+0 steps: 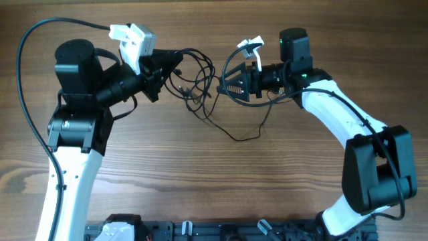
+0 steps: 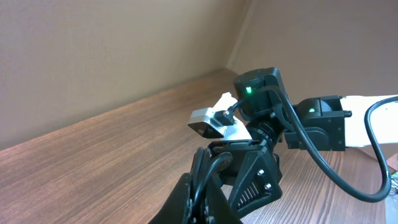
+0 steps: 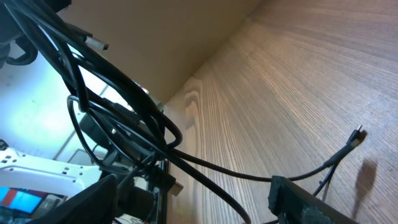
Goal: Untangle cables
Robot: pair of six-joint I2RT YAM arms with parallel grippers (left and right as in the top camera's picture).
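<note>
Our left arm of white links and black joints (image 1: 70,161) rises along the left of the frame and bends right, its black two-finger tool (image 1: 172,67) with fingers pressed together. Our matching right arm (image 1: 334,110) reaches in from the lower right toward upper centre. Its black tool (image 1: 227,82) stands spread wide, tips facing the left one, near but apart.

The gap between the left gripper (image 1: 165,72) and the right gripper (image 1: 226,84) is filled by a tangle of thin black cables (image 1: 195,86). Toward the arm bases from both grippers, the brown wooden table (image 1: 200,181) is left free, crossed only by one loose strand (image 1: 234,136) beside the right gripper.
</note>
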